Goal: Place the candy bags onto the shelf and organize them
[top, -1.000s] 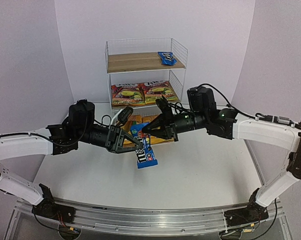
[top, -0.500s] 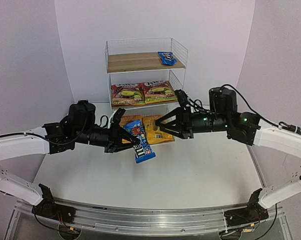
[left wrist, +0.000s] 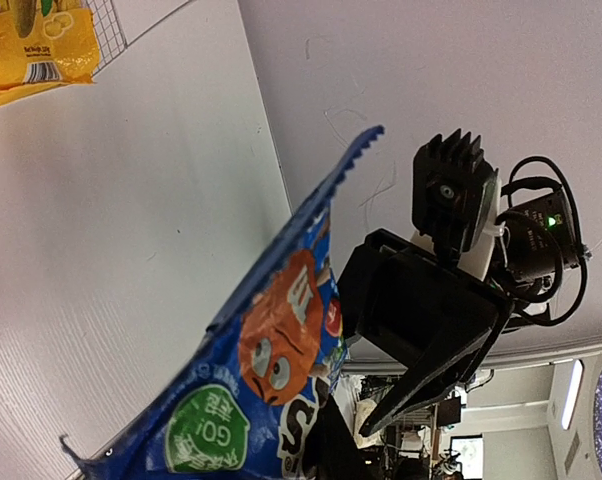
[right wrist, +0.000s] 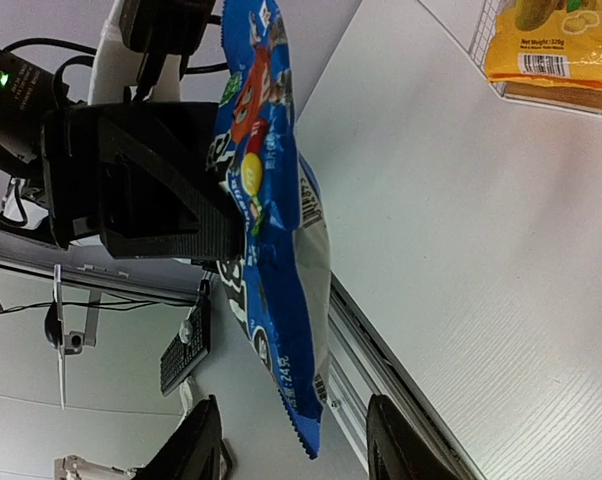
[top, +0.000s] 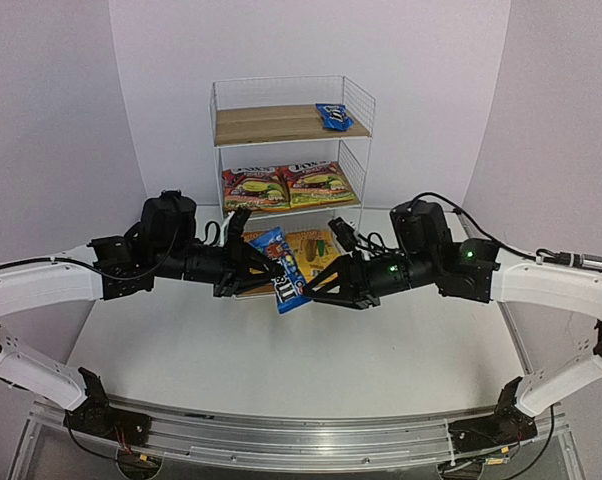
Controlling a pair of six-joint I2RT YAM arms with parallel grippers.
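Observation:
A small blue candy packet [top: 285,270] hangs in the air in front of the shelf [top: 217,150], and my left gripper [top: 268,268] is shut on it. The left wrist view shows its orange-character face [left wrist: 276,350] close up. My right gripper [top: 310,290] is open just right of the packet. In the right wrist view its two fingertips [right wrist: 197,450] stand either side of the packet's lower end [right wrist: 281,300] without touching it. Another blue packet [top: 333,116] lies on the top board. Two red-pink bags [top: 253,187] fill the middle board, and yellow bags [top: 316,245] lie on the bottom board.
The shelf stands against the back wall behind both grippers. The white table [top: 381,350] extends toward the metal rail [top: 301,440] at the near edge. A yellow bag's corner [right wrist: 556,50] shows at the top right of the right wrist view.
My right gripper opened and let go of the blue packet, backed off to the right, then returned lower beside it. My left gripper shifted and tilted the packet.

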